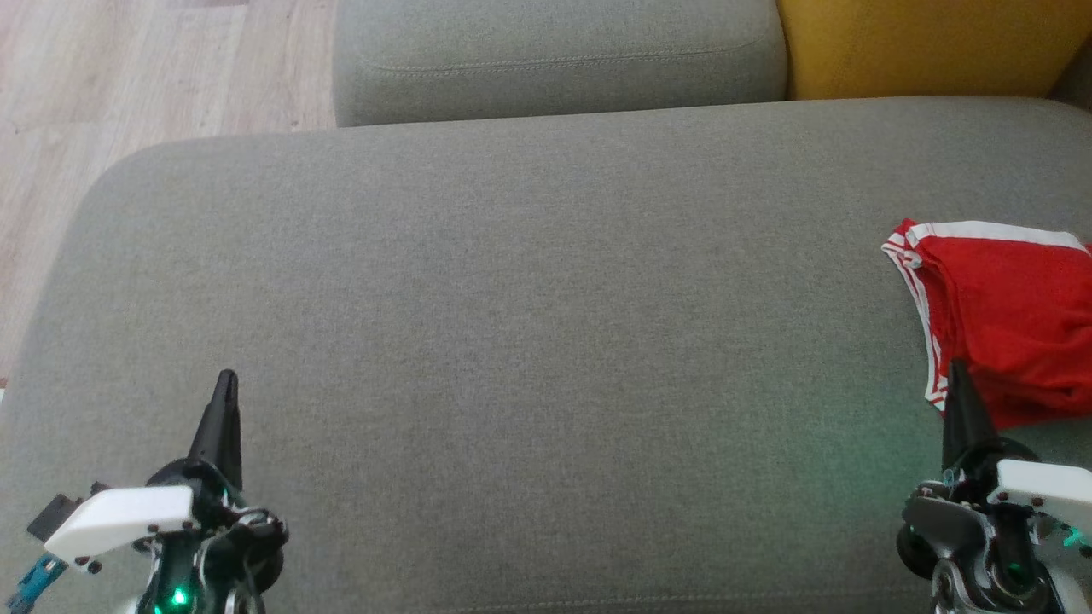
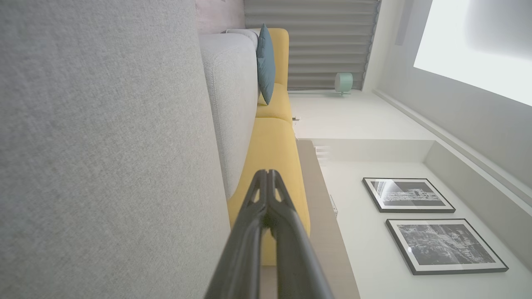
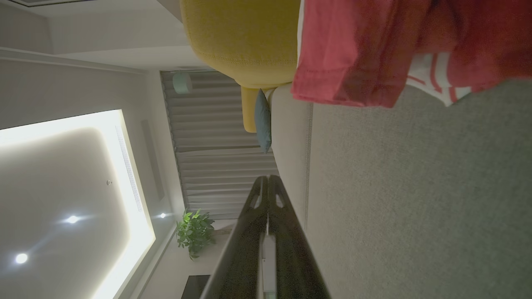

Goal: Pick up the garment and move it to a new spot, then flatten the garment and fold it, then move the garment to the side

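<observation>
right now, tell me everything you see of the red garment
The red garment is thin-looking cloth with white stripes down one edge and a white band along its far edge. It lies rumpled on the grey seat cushion at the robot's right, partly out of frame. The shut right claw points at it, not gripping.

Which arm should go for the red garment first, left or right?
Right: the right gripper is by the near edge of the red garment; the left gripper is far across the grey cushion. Both are shut.
</observation>
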Controlling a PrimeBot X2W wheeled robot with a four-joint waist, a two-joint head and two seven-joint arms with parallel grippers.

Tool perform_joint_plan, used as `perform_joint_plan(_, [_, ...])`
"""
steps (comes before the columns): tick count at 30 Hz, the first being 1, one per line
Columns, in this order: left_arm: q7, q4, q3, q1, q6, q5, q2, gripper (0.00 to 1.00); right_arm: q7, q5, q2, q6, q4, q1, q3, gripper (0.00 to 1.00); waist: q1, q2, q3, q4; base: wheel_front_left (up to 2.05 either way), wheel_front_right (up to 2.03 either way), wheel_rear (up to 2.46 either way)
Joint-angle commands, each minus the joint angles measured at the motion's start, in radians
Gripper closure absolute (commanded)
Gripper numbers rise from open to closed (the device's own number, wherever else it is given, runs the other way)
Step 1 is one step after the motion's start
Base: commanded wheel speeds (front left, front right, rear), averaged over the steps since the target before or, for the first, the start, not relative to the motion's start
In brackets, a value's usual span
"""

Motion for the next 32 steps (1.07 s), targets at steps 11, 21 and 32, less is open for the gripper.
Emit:
perform_joint_plan(11, [0.01,-0.026,0.042,-0.054,-0.007,0.002,0.007,1.0,0.013,0.002,-0.017,-0.001,-0.03,-0.05,0.015,1.0,0.0,-0.0001,0.0,0.0,0.0,0.0,0.0])
perform_joint_plan(21, [0.012,-0.026,0.045,-0.055,-0.007,0.004,0.005,1.0,0.015,-0.001,-0.015,-0.001,-0.03,-0.05,0.012,1.0,0.0,-0.0001,0.0,0.0,0.0,0.0,0.0])
perform_joint_plan(32, [0.015,-0.026,0.048,-0.055,-0.007,0.007,0.003,1.0,0.017,-0.003,-0.013,-0.001,-0.03,-0.051,0.009,1.0,0.0,-0.0001,0.0,0.0,0.0,0.0,0.0])
